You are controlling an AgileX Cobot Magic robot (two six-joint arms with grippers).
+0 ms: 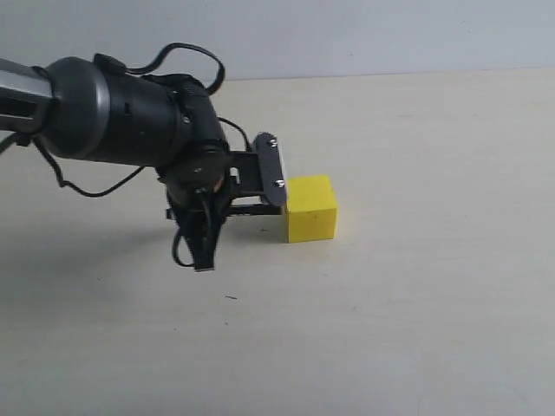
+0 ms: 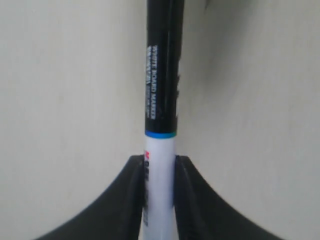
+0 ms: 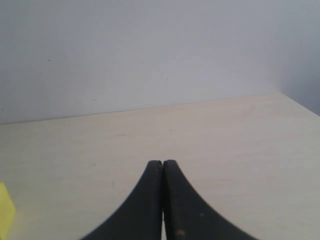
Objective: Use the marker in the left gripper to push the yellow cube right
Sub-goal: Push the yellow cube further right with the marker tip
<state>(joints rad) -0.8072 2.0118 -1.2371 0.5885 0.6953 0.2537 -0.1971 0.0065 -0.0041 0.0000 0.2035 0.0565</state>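
The left gripper [image 2: 160, 167] clamps the marker [image 2: 161, 90]. Its two black fingers [image 2: 131, 195] press on the white barrel from both sides, and the black cap with white lettering sticks out past the fingertips over the tabletop [image 2: 60, 100]. In the exterior view the cube [image 1: 310, 208] sits flat on the tabletop, well in from the far edge. The arm's silver plate [image 1: 270, 169] stands right against the cube's face on the arm's side. The marker cannot be made out for certain in that view. The right gripper [image 3: 162, 167] has its fingers pressed together and holds nothing.
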